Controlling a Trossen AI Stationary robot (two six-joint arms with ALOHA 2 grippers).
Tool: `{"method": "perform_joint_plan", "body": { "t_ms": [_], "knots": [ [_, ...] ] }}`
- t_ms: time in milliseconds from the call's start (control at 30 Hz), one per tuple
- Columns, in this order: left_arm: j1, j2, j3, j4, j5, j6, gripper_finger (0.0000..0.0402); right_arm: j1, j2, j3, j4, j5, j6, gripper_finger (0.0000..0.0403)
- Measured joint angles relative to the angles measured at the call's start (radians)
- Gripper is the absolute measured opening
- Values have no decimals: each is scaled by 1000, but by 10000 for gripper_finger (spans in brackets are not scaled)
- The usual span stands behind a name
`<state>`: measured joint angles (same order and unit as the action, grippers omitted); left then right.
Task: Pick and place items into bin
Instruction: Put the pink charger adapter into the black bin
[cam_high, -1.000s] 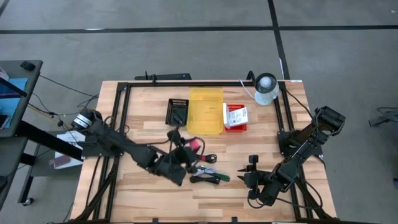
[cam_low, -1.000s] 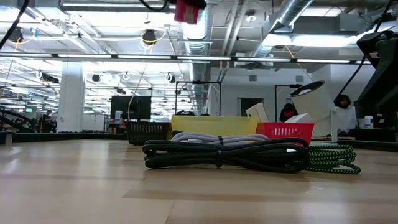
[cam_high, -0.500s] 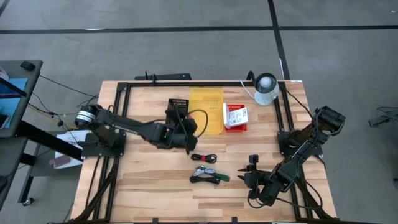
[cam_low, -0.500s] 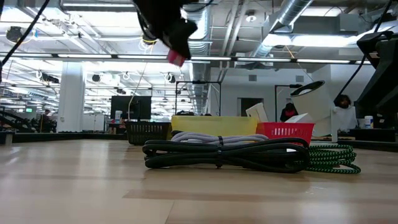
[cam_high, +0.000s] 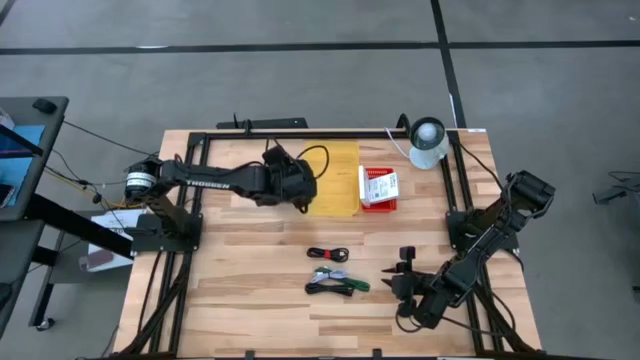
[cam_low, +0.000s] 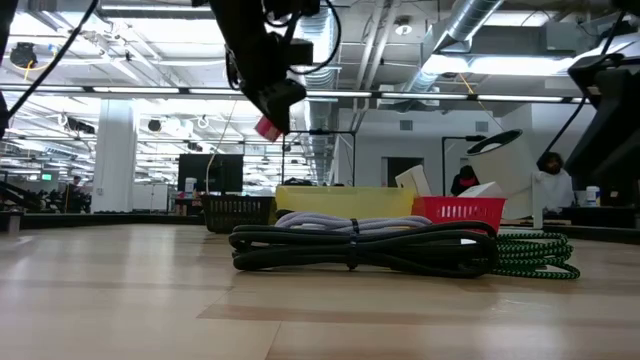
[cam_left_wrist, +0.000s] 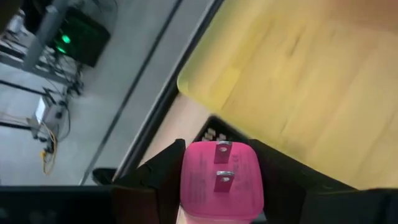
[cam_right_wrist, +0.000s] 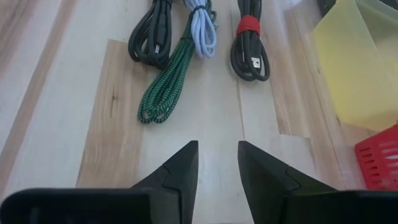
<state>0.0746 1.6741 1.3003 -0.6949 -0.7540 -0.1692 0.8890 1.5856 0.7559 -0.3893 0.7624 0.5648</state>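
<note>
Pink plastic, rounded at the corners — the small plug-in charger block (cam_left_wrist: 219, 182) sits clamped between the two dark fingers of the left hand (cam_left_wrist: 217, 186), its two metal prongs facing the wrist camera and its long axis running forward, out past the fingertips. Faint printed text covers the prong face, too small to read. From the low view the block (cam_low: 267, 127) hangs in the air under the left hand (cam_low: 270, 105), tilted, well above the wooden worktop (cam_low: 120, 290). From above, the left hand (cam_high: 291, 183) is at the near-left edge of the yellow rectangular plastic bin (cam_high: 335, 178), beside a small black slotted basket (cam_left_wrist: 214, 134) that the arm mostly hides.

A red basket holding a white labelled card (cam_high: 378, 187) stands just right of the bin; its print is not legible. On the bare boards lie a black cable coil with a red tie (cam_right_wrist: 249, 53) and a bundle of black, pale grey and green braided cables (cam_right_wrist: 171, 53).

The right hand (cam_right_wrist: 216, 158) hovers near the worktop's front right — fingers parted, gripping nothing.
</note>
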Motion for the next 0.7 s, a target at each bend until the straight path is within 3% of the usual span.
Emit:
{"method": "perform_joint_plan", "body": {
  "t_ms": [200, 533, 700],
  "knots": [
    [36, 0, -1, -61, 61, 2, 149, -18, 0, 0, 0, 2, 0, 107],
    [113, 1, -81, -21, 72, 29, 157, -77, 0, 0, 1, 0, -16, 107],
    [142, 1, -123, 37, 127, 37, 151, -87, 0, 0, 6, -1, -16, 107]
  ]
}}
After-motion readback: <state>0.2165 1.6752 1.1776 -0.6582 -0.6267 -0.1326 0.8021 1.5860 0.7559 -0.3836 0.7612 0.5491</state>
